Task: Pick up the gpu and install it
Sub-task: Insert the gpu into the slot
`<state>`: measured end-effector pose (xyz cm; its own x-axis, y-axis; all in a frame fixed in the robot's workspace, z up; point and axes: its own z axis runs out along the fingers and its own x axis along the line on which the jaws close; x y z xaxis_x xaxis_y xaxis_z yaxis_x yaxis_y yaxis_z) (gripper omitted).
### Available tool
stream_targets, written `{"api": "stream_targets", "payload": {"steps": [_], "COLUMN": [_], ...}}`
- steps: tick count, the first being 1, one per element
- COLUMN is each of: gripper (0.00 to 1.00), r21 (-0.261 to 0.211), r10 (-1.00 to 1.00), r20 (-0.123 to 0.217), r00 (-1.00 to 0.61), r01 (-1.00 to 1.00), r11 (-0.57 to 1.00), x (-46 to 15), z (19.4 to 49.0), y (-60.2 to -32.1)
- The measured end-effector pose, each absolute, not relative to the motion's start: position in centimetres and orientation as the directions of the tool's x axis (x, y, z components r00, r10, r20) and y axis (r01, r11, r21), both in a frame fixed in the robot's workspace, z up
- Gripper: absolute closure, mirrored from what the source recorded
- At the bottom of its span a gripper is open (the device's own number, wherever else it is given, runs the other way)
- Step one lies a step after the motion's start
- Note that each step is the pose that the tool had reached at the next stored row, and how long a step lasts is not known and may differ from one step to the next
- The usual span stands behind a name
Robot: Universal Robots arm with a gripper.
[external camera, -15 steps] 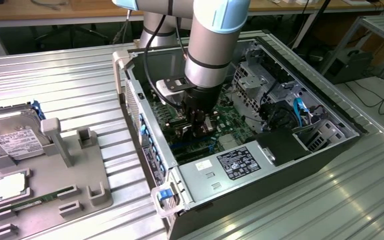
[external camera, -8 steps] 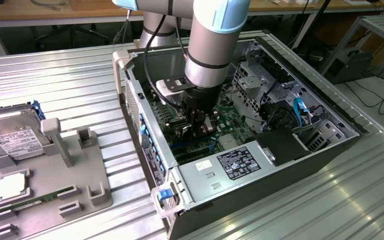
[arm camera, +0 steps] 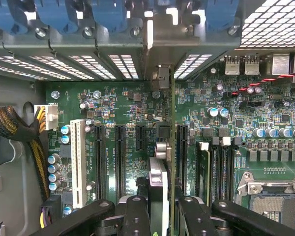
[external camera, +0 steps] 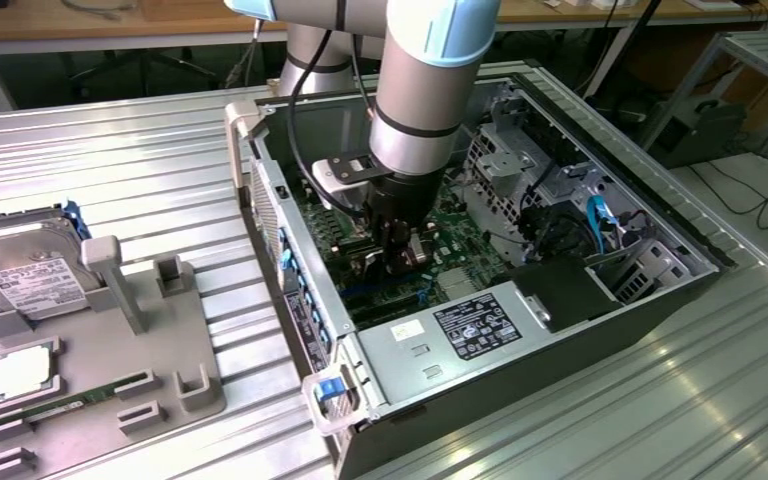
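Observation:
In the wrist view the gpu [arm camera: 158, 177] shows edge-on, standing upright over the black expansion slots [arm camera: 119, 157] of the green motherboard [arm camera: 123, 103], with its metal end toward the case's rear slot openings. My gripper [arm camera: 163, 216] is shut on it, one black finger [arm camera: 135, 216] on either face. In the exterior view the gripper [external camera: 395, 262] is deep inside the open computer case [external camera: 357, 360], and the gpu [external camera: 415, 248] is a dark and silvery piece between its fingers, close to the motherboard.
Inside the case are a white slot [arm camera: 78, 162], a braided cable bundle [arm camera: 10, 125], memory sticks [arm camera: 214, 167] and the CPU socket [arm camera: 275, 199]. On the grey fixture [external camera: 104, 350] outside the case are a hard drive [external camera: 24, 280] and a green memory stick [external camera: 57, 410].

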<state>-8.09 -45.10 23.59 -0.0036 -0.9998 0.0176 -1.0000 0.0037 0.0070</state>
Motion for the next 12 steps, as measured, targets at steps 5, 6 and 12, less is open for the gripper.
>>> {"api": "stream_targets", "payload": {"steps": [5, 6, 12], "gripper": [0.72, 0.72, 0.72], "r21": [0.007, 0.007, 0.007], "r10": [-1.000, -1.000, -1.000], "r20": [0.018, 0.018, 0.018], "r00": [-0.004, -0.004, -0.004], "r01": [-1.000, -1.000, -1.000], "r11": [0.004, 0.004, 0.004], "x": [-8.09, -8.09, -8.09], "z": [23.60, 23.59, 23.60], "y": [-45.10, -45.10, -45.10]}}
